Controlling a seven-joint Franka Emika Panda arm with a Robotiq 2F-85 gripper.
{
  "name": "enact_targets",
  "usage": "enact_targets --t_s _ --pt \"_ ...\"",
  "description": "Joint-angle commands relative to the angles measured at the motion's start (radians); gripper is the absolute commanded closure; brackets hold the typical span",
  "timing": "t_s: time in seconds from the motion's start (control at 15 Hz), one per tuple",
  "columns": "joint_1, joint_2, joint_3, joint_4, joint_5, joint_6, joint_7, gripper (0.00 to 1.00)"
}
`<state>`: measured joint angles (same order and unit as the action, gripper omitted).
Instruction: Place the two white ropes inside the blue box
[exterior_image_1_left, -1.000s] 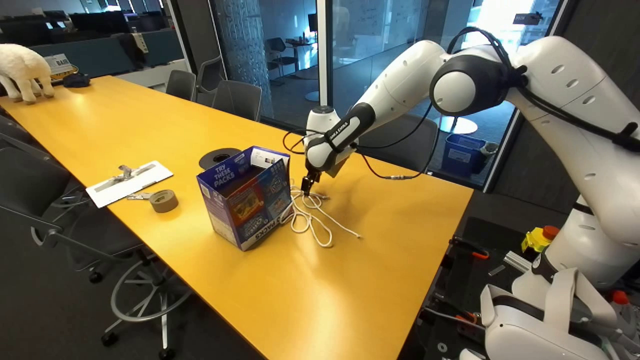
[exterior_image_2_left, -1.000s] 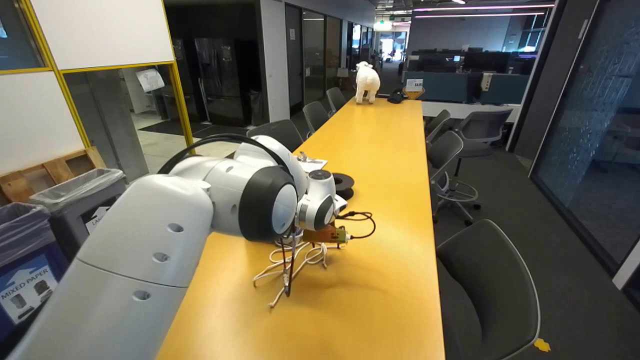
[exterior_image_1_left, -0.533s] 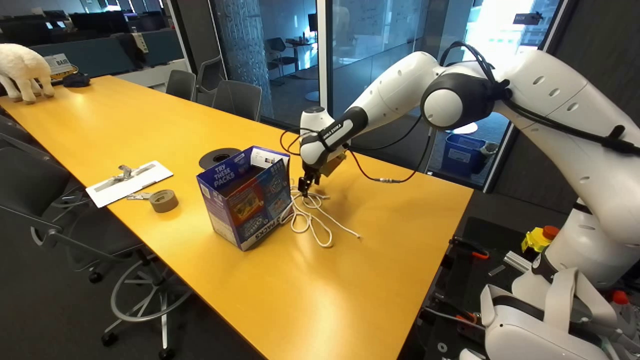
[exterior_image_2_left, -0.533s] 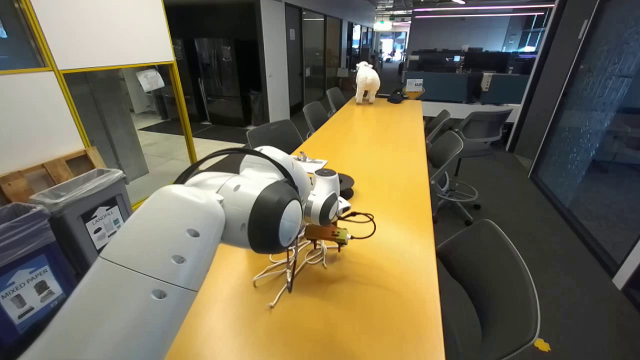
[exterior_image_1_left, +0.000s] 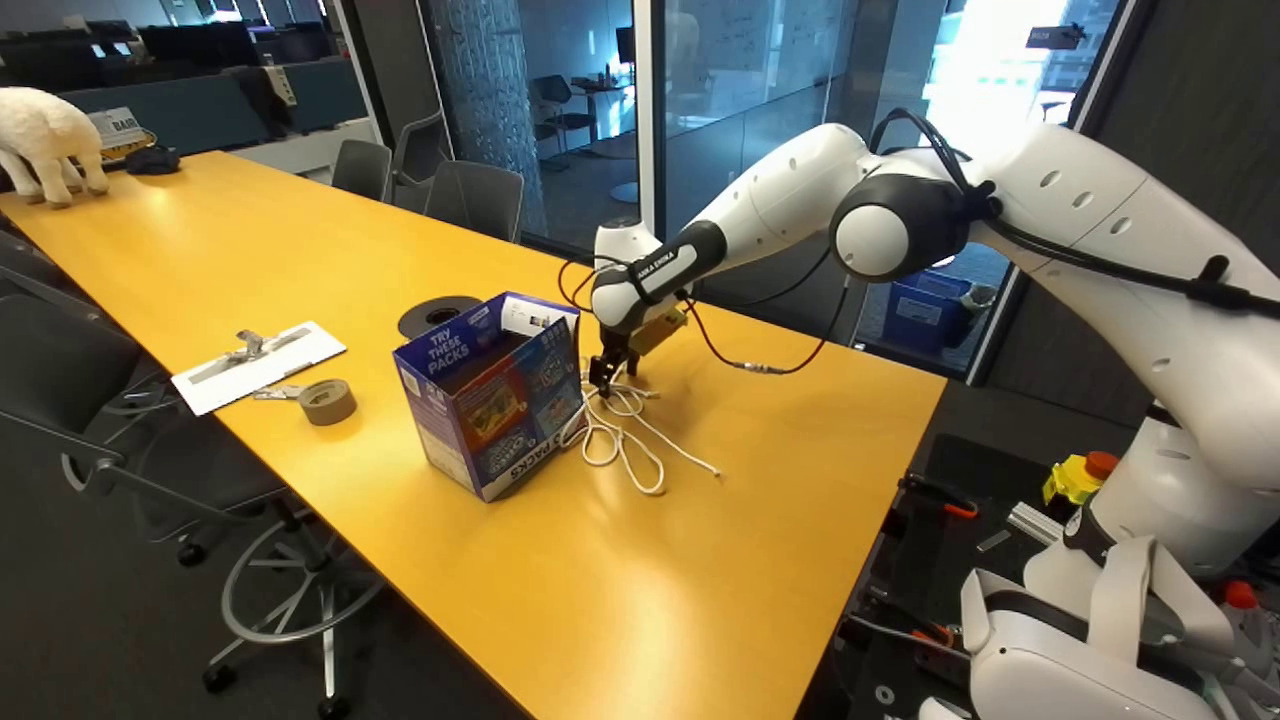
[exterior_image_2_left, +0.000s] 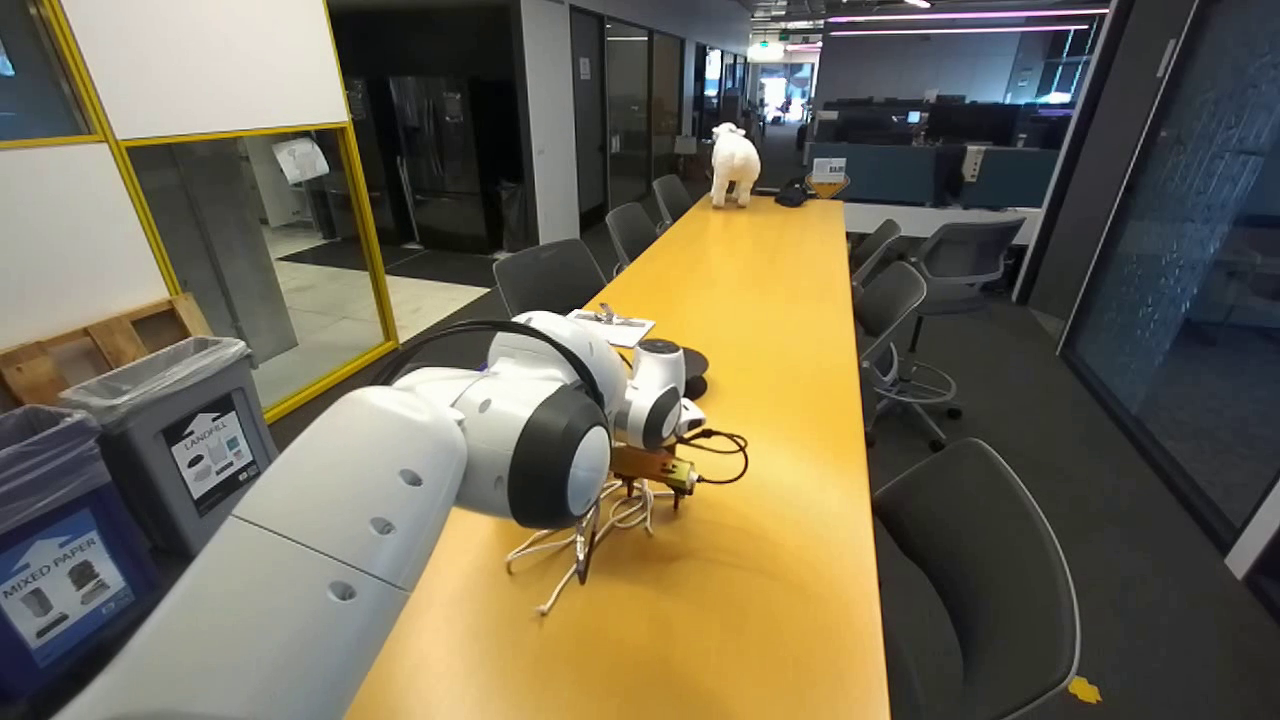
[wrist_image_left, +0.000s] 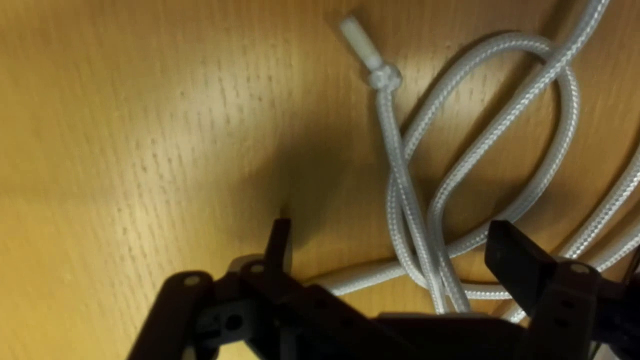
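Observation:
The two white ropes (wrist_image_left: 530, 90) lie tangled on the table; which strand belongs to which rope I cannot tell. Right above them, my gripper (wrist_image_left: 391, 230) is open, with several crossing strands in the gap below its fingers and none pinched. In the wrist view its left finger stands over wood and its right finger over rope. In an exterior view the gripper (exterior_image_1_left: 612, 380) hangs low over the heap, beside the near wall of the blue box (exterior_image_1_left: 490, 410). That box stands upright with its top uncovered, its inside only partly visible. The arm hides nearly all of it from the opposite camera.
A black spool (exterior_image_1_left: 437, 318) sits behind the box. Left of it lie a brown tape roll (exterior_image_1_left: 327, 402) and a white clipboard (exterior_image_1_left: 215, 385) near the table edge. Chairs (exterior_image_2_left: 980, 600) line the long table (exterior_image_2_left: 760, 620); a white toy sheep (exterior_image_2_left: 735, 165) stands at its far end.
The arm has come down and forward, its elbow lower, and the gripper has shifted slightly toward the box. Its jaws stay open. Ropes and box lie as before.

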<state>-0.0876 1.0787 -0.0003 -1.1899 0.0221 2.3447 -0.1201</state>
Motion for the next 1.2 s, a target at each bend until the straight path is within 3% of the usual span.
enact_targets --t_s 0.0,1.13 --pt "-0.005 0.056 0.011 0.104 0.026 -0.043 0.049 0.00" --pt "0.022 0.106 -0.010 0.206 0.031 -0.117 0.220 0.00"
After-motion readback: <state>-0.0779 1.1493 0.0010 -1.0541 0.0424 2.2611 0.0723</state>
